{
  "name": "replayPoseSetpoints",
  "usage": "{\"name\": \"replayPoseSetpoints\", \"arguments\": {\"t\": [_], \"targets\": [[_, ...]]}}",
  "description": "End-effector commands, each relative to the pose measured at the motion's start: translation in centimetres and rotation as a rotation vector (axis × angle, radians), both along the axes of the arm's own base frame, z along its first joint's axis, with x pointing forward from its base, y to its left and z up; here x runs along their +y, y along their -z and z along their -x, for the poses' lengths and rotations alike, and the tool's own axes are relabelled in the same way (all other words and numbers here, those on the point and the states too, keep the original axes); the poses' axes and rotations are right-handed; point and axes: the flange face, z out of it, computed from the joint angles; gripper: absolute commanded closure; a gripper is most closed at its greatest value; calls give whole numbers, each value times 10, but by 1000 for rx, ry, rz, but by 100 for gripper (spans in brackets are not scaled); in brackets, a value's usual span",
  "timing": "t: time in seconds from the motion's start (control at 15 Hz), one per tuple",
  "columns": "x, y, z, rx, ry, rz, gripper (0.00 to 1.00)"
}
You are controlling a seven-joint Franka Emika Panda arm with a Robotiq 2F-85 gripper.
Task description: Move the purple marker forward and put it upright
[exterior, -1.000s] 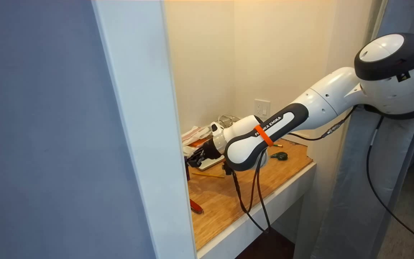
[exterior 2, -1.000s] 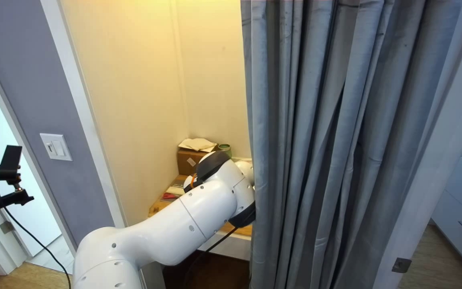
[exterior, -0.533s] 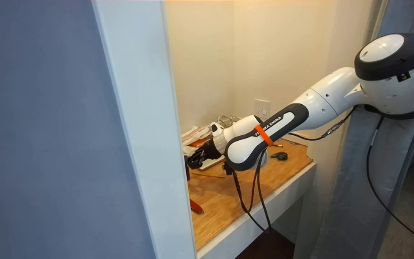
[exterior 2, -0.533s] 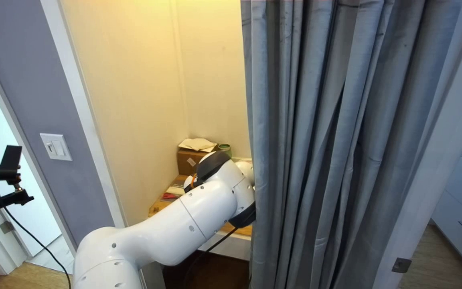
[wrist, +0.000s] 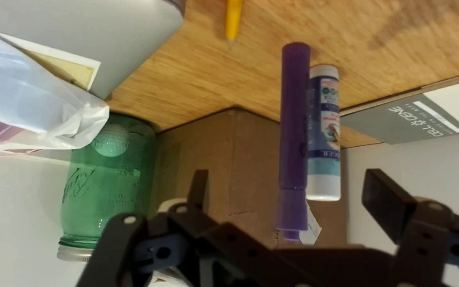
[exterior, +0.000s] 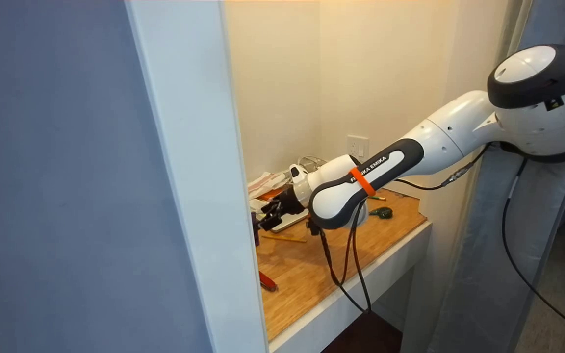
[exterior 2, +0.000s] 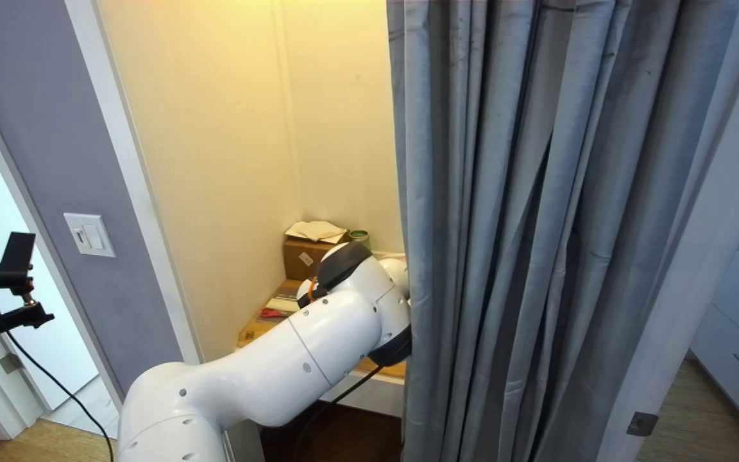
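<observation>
In the wrist view, where the scene appears upside down, the purple marker (wrist: 294,119) stands upright on the wooden table, its lighter purple cap end up. My gripper (wrist: 292,195) is open, one finger well to each side of the marker and touching neither of its sides. Nothing is held. An exterior view shows the open gripper (exterior: 266,218) just right of the marker (exterior: 256,230), which is partly cut off by the white post. The curtain and the arm hide the gripper in an exterior view.
A glue stick (wrist: 324,131) stands right beside the marker. Behind are a cardboard box (wrist: 213,159) and a green jar (wrist: 110,191). A yellow pencil (wrist: 233,18), a silver laptop-like slab (wrist: 134,36) and a grey booklet (wrist: 412,119) lie around. A red object (exterior: 268,282) lies nearer the front edge.
My gripper has opened and let go of the purple marker. The arm has drawn back slightly to the right in an exterior view, and the marker stays standing where it was.
</observation>
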Motion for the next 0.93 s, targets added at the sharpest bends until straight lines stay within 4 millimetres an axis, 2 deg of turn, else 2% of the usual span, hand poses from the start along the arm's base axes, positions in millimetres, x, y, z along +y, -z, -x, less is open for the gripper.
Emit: {"name": "replayPoseSetpoints", "arguments": {"t": [0.0,0.2,0.47,0.73,0.87], "targets": [[-4,-14,-1,32,-27,35,0],[-9,-42,2,134,16,80,0],[-20,-96,-5,203,138,178,0],[-24,-149,11,291,278,250,0],[-25,-167,23,329,349,296,0]]}}
